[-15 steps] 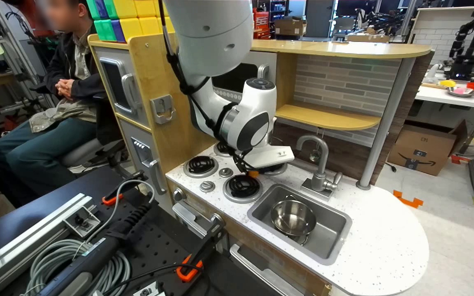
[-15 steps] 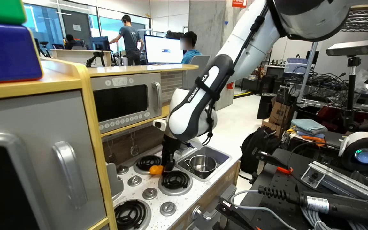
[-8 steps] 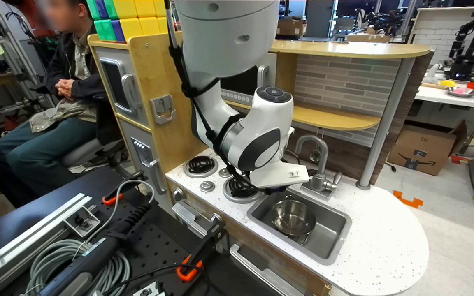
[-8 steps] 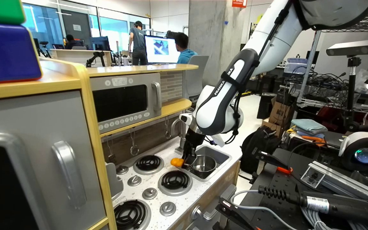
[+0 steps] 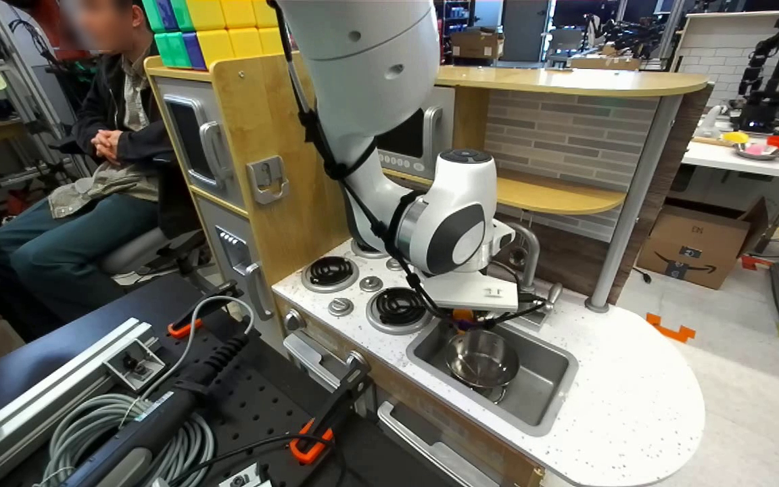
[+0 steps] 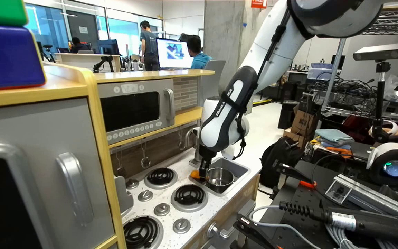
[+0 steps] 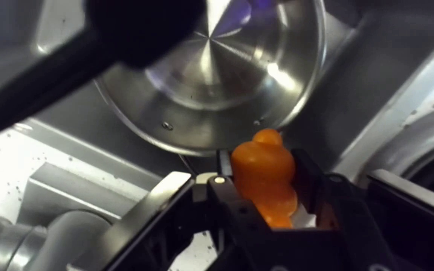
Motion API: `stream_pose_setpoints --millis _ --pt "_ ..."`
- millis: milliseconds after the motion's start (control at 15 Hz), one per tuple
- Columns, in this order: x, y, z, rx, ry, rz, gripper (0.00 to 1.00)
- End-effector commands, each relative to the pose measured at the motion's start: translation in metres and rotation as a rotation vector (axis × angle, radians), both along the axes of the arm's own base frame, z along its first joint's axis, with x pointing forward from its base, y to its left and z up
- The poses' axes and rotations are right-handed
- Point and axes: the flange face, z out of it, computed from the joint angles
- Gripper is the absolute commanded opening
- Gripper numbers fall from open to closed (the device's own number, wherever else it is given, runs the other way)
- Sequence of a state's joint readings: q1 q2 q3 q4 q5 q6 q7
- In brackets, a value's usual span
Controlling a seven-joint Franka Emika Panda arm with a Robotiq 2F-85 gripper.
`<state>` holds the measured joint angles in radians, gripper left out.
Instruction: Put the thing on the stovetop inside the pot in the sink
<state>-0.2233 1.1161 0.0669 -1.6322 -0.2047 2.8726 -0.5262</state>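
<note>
Clasping the orange toy [image 7: 264, 177] clear of the stovetop [image 6: 159, 196], the gripper [image 7: 264, 162] holds it near the pot [image 7: 211, 94] in the sink [image 5: 541, 379], pickup done, with centring and release inside apparently all that remains.

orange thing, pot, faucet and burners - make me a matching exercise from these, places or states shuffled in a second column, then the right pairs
1. orange thing
2. pot
3. faucet
4. burners

A. inside the sink
B. black and round, on the white stovetop
C. held in the gripper
D. grey and curved, rising beside the sink

Pairs: 1-C; 2-A; 3-D; 4-B
</note>
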Motion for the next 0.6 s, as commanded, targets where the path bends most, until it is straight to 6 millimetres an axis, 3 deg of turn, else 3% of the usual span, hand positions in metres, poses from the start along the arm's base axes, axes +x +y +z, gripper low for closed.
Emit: stream_pose_setpoints --millis 0,200,533 --pt "0.023 -0.008 -0.034 -0.096 0.09 -0.143 0.18" --pt "0.034 -0.016 -0.026 -0.125 0.16 -0.259 0.18" --pt "0.036 -0.026 -0.013 -0.102 0.176 -0.306 0.18"
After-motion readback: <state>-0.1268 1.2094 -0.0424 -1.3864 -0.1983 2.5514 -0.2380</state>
